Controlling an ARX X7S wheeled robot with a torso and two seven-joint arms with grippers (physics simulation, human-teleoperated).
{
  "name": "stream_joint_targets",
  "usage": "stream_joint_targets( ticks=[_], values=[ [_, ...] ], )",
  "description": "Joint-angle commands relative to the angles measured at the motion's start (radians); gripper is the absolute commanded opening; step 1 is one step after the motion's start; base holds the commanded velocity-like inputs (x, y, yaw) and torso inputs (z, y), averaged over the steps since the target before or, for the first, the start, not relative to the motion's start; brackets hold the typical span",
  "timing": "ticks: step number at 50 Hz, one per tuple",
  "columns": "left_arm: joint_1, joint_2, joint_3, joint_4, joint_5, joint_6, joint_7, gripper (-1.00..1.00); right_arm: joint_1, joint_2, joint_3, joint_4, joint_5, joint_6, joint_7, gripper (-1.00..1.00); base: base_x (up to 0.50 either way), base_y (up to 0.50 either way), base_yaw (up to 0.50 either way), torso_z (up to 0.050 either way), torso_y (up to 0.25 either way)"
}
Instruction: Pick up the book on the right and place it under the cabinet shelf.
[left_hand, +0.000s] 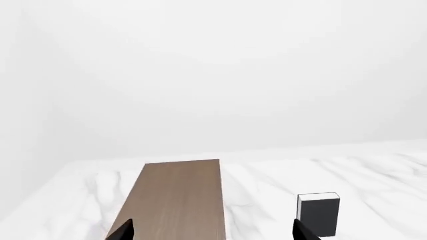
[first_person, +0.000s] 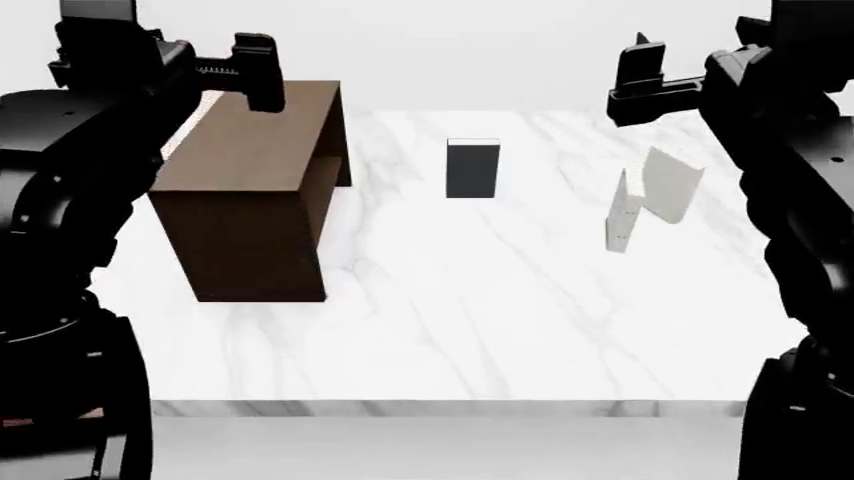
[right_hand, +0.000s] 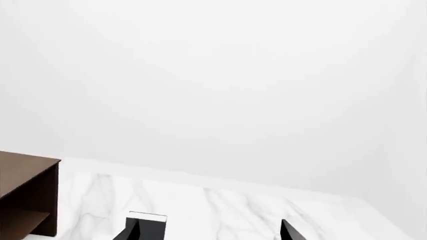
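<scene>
**Both hands raised, book standing at the right**

The left hand (first_person: 256, 72) is hanging high over the cabinet (first_person: 254, 190), and the right hand (first_person: 641, 80) is hanging high over the right part of the marble surface (first_person: 454, 300). Both are empty. In each wrist view the two fingertips are showing well apart at the picture's edge, so both hands are spread.

The book (first_person: 671, 184), plain and light grey, is standing upright at the right side of the surface, under the right hand. Just beside it a white slab (first_person: 621, 212) is also standing upright. A black book (first_person: 473, 167) is standing in the middle, farther back, well apart from both. In the right wrist view the shelf (right_hand: 20, 222) is showing inside the cabinet's open front.
</scene>
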Motion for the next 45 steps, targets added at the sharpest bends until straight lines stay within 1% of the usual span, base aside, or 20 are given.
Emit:
stream_joint_targets(
  ticks=[1,8,11,13,29,36,45],
  values=[
    [-0.154,0.01,0.064,-0.273,0.038,0.093,0.015,1.0,0.199,-0.005,-0.053,0.257,-0.015,-0.046,-0.029,1.0,0.0,0.0,0.0,0.05,0.0],
    [-0.204,0.027,0.111,-0.448,0.07,0.198,0.027,1.0,0.27,-0.019,-0.105,0.425,-0.04,-0.129,-0.047,1.0,0.0,0.0,0.0,0.049,0.0],
    [-0.216,0.037,0.119,-0.497,0.077,0.228,0.024,1.0,0.284,-0.025,-0.119,0.476,-0.04,-0.154,-0.064,1.0,0.0,0.0,0.0,0.0,0.0],
    [-0.217,0.04,0.121,-0.503,0.077,0.233,0.024,1.0,0.285,-0.026,-0.129,0.492,-0.041,-0.168,-0.071,1.0,0.0,-0.21,0.0,0.0,0.0],
    [-0.215,0.044,0.126,-0.495,0.069,0.228,0.023,1.0,0.245,-0.024,-0.111,0.509,-0.023,-0.175,-0.075,1.0,0.0,-0.5,0.0,0.0,0.0],
    [-0.213,0.042,0.13,-0.493,0.068,0.227,0.021,1.0,0.237,-0.024,-0.12,0.511,-0.019,-0.181,-0.084,1.0,0.02,0.0,0.0,0.0,0.0],
    [-0.214,0.043,0.131,-0.498,0.066,0.232,0.017,1.0,0.238,-0.023,-0.127,0.505,-0.016,-0.173,-0.087,1.0,0.38,-0.1,0.0,0.0,0.0]
  ],
)
